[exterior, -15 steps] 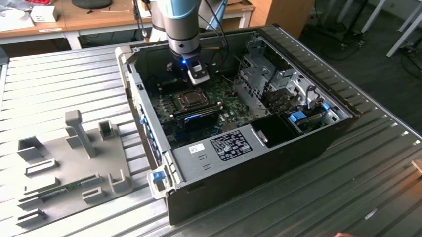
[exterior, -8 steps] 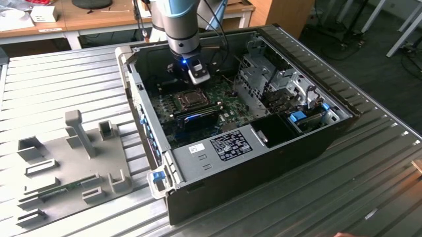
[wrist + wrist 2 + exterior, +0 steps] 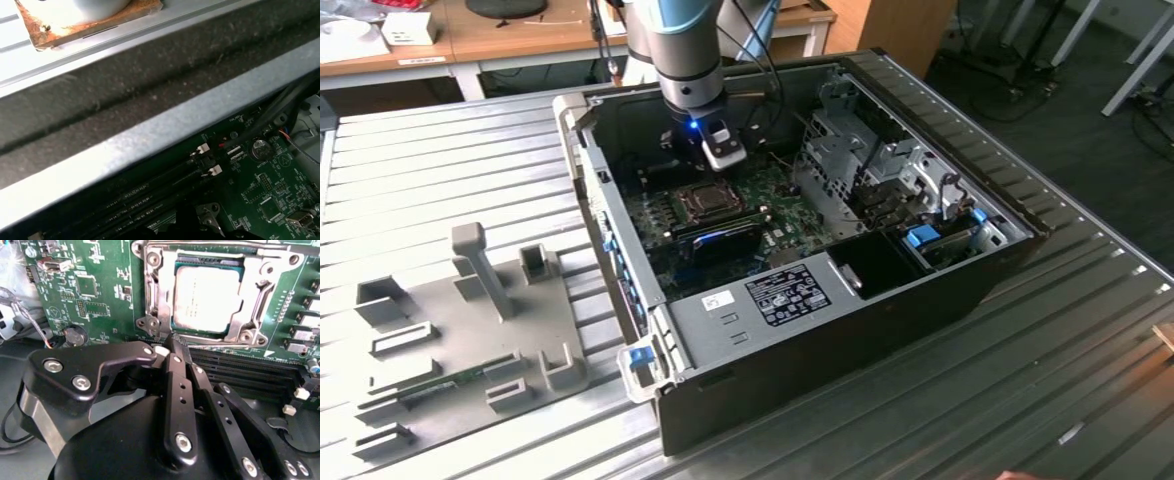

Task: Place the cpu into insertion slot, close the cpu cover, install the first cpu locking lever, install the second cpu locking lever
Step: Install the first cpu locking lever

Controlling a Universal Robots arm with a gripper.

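Black and jointed, my claw (image 3: 167,352) hangs just beside the insertion slot (image 3: 212,295) with its fingers drawn together, holding nothing. Inside that slot the cpu (image 3: 207,297) lies flat, with the silvery cpu cover (image 3: 155,300) framing it. Green motherboard (image 3: 95,285) surrounds the slot inside the open computer case (image 3: 961,290), which sits on a ribbed metal table (image 3: 440,180).

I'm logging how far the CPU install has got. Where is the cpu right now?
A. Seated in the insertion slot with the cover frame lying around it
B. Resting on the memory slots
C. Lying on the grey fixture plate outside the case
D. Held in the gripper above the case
A: in the second wrist view the cpu lies flat in the insertion slot, the cpu cover framing it.
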